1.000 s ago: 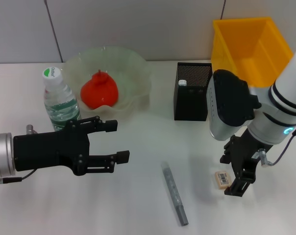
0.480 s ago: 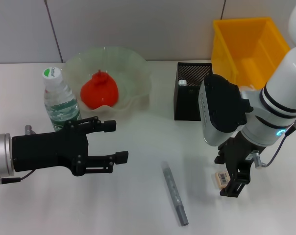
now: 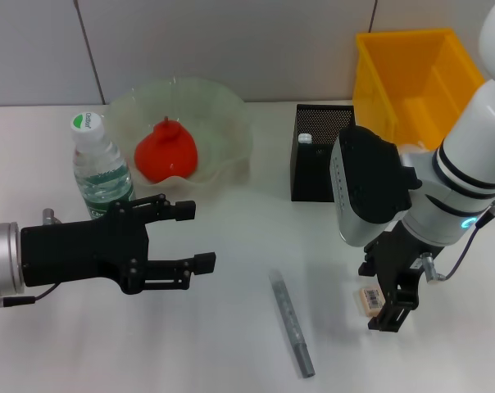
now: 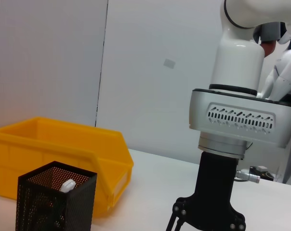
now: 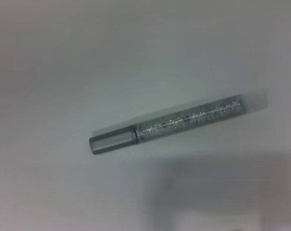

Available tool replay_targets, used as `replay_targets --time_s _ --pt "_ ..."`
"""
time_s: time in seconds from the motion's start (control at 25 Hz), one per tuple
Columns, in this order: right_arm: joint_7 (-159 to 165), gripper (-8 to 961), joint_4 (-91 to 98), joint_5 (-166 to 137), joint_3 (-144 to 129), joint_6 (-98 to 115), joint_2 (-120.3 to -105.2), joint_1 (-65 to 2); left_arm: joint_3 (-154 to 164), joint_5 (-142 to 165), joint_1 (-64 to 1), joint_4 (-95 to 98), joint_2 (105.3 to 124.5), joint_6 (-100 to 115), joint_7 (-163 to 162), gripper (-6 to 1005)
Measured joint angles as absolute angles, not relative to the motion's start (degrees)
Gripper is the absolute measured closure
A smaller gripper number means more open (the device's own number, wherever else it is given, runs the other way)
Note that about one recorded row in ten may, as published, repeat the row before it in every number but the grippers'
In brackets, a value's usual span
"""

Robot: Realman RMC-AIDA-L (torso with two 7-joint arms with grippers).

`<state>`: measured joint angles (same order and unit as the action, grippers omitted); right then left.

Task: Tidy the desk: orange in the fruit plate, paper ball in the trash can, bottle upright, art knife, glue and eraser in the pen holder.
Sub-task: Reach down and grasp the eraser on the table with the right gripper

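A white desk runs back to a pale panelled wall, and most of the tidying on it looks done. The orange [image 3: 166,155] sits in the fruit plate [image 3: 223,110], the bottle [image 3: 99,170] stands upright beside it, and I see no paper ball on the desk; the yellow trash can [image 3: 411,78] stands at the back right.

What has changed in the last second is my right gripper [image 3: 383,300]. It has shifted only slightly, so that it still hangs directly at the eraser [image 3: 370,299], which lies on the desk in front of the pen holder [image 3: 321,153]. One black finger covers the eraser's right edge. I judge the jaws to be wide open around it, so they have not closed on it yet. To me that means the eraser pick is the step in hand.

My left gripper [image 3: 178,237] hovers spread wide and empty over the near left of the desk, just in front of the bottle.

The grey glue stick [image 3: 292,323] lies flat between my two grippers, apart from both; my right wrist camera looks straight down on it [image 5: 177,122]. Something white already pokes up inside the pen holder. After the eraser, I judge this stick is what remains.
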<state>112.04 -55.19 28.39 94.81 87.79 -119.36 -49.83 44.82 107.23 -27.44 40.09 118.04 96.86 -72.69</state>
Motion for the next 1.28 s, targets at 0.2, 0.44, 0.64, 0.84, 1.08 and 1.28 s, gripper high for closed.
replay_targets --time_s 0.2,0.44,0.64,0.84,1.08,1.28 --pt "112.4 147 -55.1 28.4 93.8 87.4 -119.36 -49.8 44.8 107.2 -27.4 40.1 117.95 96.9 -72.8 153" --pt "112.4 175 -54.7 28.4 93.7 87.1 -119.36 -49.9 44.8 107.2 -27.3 40.1 117.95 96.9 -72.9 153" --pt "112.4 311 -53.1 28.3 92.5 85.6 -119.35 -50.4 44.8 107.2 -27.2 40.1 117.95 96.9 -72.9 153" --pt "112.4 317 -52.9 28.3 91.9 85.0 -119.35 -50.4 44.8 107.1 -27.2 40.2 117.95 96.9 -72.9 153" --pt "112.4 323 -52.9 28.3 91.7 84.9 -119.37 -50.5 44.8 106.8 -27.2 40.2 117.94 97.2 -72.9 153" --pt "112.4 347 -52.6 28.3 91.6 84.7 -119.41 -50.5 44.8 106.8 -27.2 40.2 117.95 97.2 -72.9 153"
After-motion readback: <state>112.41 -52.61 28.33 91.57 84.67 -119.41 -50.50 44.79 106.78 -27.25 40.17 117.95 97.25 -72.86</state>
